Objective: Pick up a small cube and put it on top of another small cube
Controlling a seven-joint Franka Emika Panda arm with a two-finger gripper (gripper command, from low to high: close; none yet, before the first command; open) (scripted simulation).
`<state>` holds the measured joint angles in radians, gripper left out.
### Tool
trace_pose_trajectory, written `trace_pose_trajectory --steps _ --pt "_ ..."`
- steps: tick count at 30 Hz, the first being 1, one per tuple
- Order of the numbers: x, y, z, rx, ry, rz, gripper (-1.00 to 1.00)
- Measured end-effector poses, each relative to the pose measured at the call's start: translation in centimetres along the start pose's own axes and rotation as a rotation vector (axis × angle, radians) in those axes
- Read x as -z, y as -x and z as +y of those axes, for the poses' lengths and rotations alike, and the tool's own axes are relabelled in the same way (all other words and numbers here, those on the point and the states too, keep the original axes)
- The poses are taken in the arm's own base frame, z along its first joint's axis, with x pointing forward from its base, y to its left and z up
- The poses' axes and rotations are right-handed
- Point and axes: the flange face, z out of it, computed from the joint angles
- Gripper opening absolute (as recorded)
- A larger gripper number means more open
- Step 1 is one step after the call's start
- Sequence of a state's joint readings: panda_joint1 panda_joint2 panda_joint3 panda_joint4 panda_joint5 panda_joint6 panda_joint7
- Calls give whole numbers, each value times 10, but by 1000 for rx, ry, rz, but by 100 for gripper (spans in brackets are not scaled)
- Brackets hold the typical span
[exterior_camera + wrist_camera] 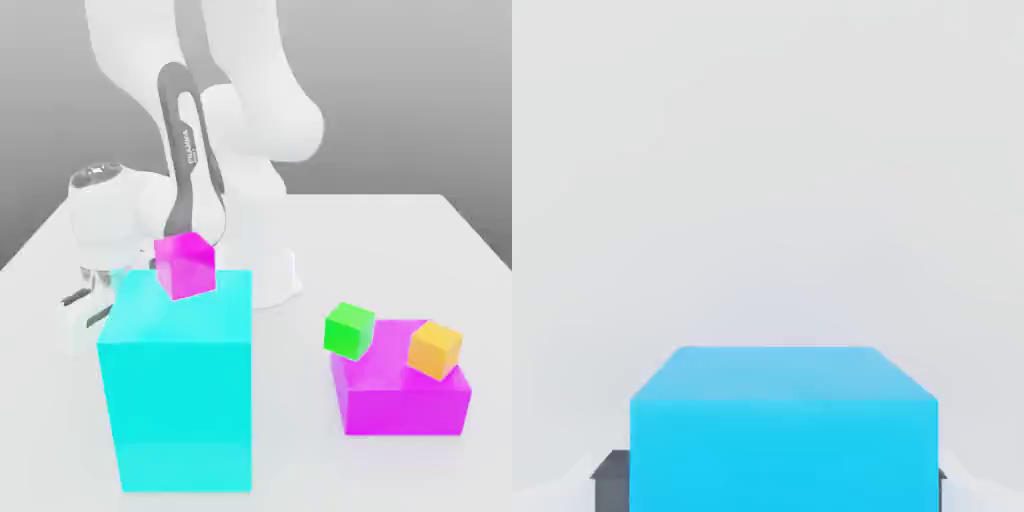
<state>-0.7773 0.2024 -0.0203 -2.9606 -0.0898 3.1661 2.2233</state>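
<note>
Sitting right up against the hand camera is the small blue cube (782, 425), and dark finger pads (612, 478) are peeking out at either side of it, so I'm reading the fingers as clenched on it, though honestly I can't be dead sure from this angle. It's hanging over plain pale worktop (762, 150) in the hand view. The target, the small magenta cube (185, 265), is perched on the top back edge of the big cyan block (180, 390), near the middle of that edge. The hand itself is sitting low behind that cyan block in the exterior view, only partly hidden by it. Off to the exterior view's right, well apart from all this, the low magenta block (405, 400) is carrying a green cube (349, 330) and an orange cube (435, 349), so those aren't in the way. My take on doing this step well: lift straight up first so the blue cube is clearing the cyan block's top, then travel over, since the magenta one is sitting high. Line up squarely over it and come down slowly, because it's close to an edge and a sideways nudge could be knocking it off. Let go only once the faces are touching.
</note>
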Motion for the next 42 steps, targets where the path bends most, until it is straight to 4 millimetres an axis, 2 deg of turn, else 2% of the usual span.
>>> trace_pose_trajectory --steps 1,3,11,13,23,29,34,38,40,42 --pt "-3 0 1 0 1 -1 -100" --pt "4 0 -1 0 -1 2 -100" --pt "58 0 0 3 1 1 -100" --pt "64 13 -10 58 19 0 -100" --pt "75 109 -65 466 129 -2 -100" --pt "106 182 -76 780 185 -24 -100" --pt "142 247 -68 1065 227 -53 -100" --pt "176 298 -48 1303 259 -80 -100" --pt "201 308 -32 1387 269 -107 -100" --pt "229 310 -13 1453 275 -136 -100"
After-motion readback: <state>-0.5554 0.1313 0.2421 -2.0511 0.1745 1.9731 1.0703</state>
